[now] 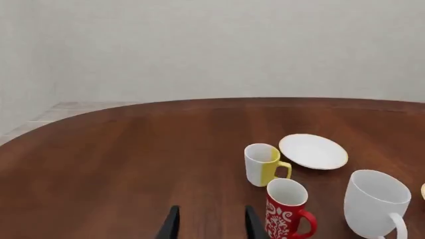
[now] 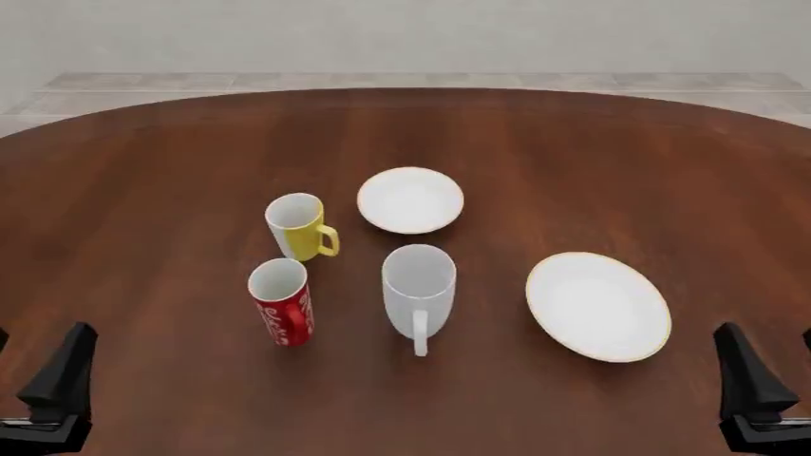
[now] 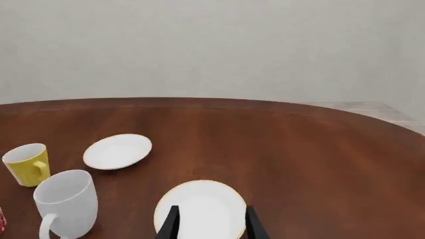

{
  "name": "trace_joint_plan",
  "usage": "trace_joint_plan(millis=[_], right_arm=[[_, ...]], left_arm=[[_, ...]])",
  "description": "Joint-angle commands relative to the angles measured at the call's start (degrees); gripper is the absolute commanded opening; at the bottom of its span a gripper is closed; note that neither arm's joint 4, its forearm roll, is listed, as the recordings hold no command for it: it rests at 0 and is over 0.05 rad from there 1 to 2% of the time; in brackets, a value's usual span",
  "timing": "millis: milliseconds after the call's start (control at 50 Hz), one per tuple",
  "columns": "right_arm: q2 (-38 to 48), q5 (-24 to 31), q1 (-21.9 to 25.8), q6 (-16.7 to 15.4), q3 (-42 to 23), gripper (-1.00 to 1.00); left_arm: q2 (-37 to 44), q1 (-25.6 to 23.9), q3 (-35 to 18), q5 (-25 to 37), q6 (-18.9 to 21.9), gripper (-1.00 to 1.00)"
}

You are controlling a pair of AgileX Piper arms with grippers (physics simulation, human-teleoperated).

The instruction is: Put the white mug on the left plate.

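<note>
Two grippers, left gripper [image 1: 209, 223] and right gripper [image 3: 209, 223], hang with fingers apart, holding nothing. White mug [image 2: 419, 289] stands upright mid-desk [image 2: 165, 161], apparently just clear of the left plate [image 2: 409, 199] beyond it.

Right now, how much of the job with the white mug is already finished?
Nothing looks done yet. The white mug stands upright on the table, handle toward the arms, just short of the left plate, which is bare. Nothing is in hand: the left gripper and right gripper are open and apart from it. Grasping, lifting and placing all remain.
</note>
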Motion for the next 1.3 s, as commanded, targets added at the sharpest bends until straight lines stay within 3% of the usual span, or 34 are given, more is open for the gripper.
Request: trace_joint_plan(millis=[20,380,740,860,900,920,1060,1300], right_arm=[[0.26,0.01,0.10,-0.03,-0.22,1.00],[-0.07,-0.21,0.57,-0.03,-0.17,1.00],[-0.04,0.21,2.66,-1.68,-4.01,1.00],[0.26,2.08,2.76,-3.68,-5.28,1.00],[3.29,0.41,2.93,-4.34,-5.29,1.00],[5.32,-0.35,3.38,-3.06,-5.57,1.00],[8.09,-0.80,4.92,-3.65,-6.80,1.00],[10.71,2.35,8.69,-3.93,-11.27,1.00]], left_arm=[[0.11,-0.17,-0.13,0.17,0.14,1.00],[0.10,-0.02,-0.05,0.40,0.37,1.00],[0.09,-0.06,-0.03,0.30,0.24,1.00],[0.14,-0.15,-0.03,0.27,0.24,1.00],[0.10,-0.15,-0.03,0.29,0.29,1.00],[0.08,-0.10,-0.02,0.31,0.23,1.00],[0.00,0.10,-0.01,0.46,0.21,1.00],[0.03,0.38,-0.03,0.44,0.09,1.00]])
